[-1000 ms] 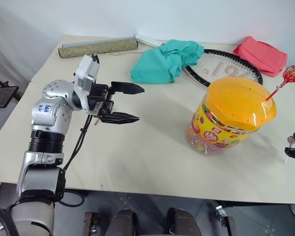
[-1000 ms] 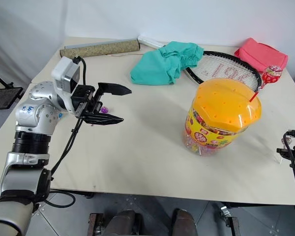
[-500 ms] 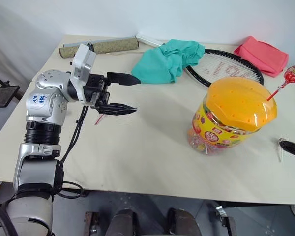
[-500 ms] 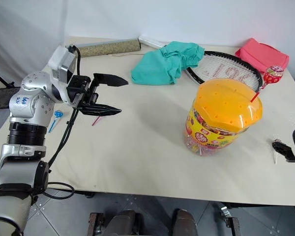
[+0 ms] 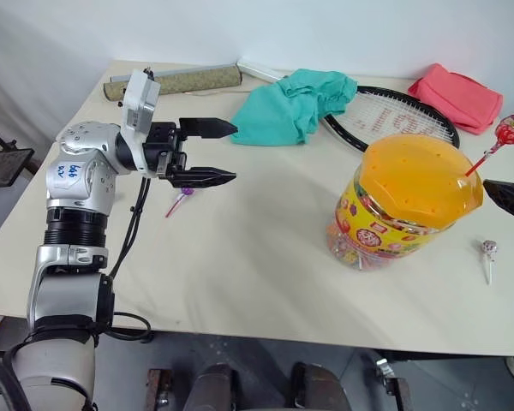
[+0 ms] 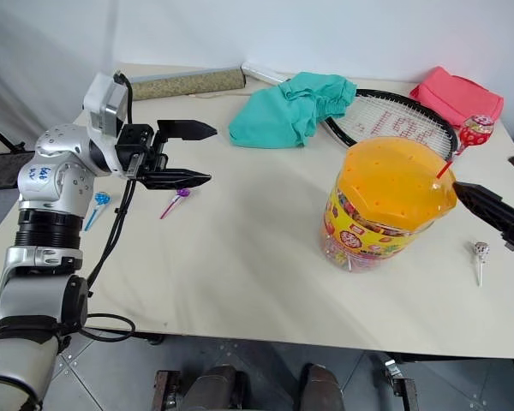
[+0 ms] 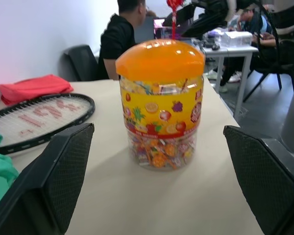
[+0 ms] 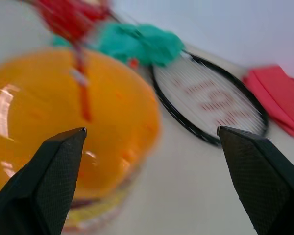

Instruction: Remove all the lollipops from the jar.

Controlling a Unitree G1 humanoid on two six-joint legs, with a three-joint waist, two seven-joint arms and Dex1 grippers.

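Table point(image 5: 257, 282): carrying jar, racket, cloths, loose lollipops.
Jar point(image 5: 407, 205): upright, right of centre; lid on.
Left gripper point(image 5: 223, 152): released, empty, above table, aimed at jar.
Right gripper point(image 8: 152, 147): released, empty, just beside jar.
Red lollipop point(image 5: 511, 130): standing in lid, stick slanted.
Silvery lollipop point(image 5: 489, 250): on table, right of jar.
Purple lollipop point(image 6: 179, 196): on table, below left gripper.
Blue lollipop point(image 6: 99, 201): at left edge.
Risk: sideways pull tipping jar; pinch missing thin stick.

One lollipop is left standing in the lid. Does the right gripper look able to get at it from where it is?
Probably yes. The right gripper is open beside the jar, its fingers pointing at the red lollipop sticking up from the lid's rim, with nothing between them.
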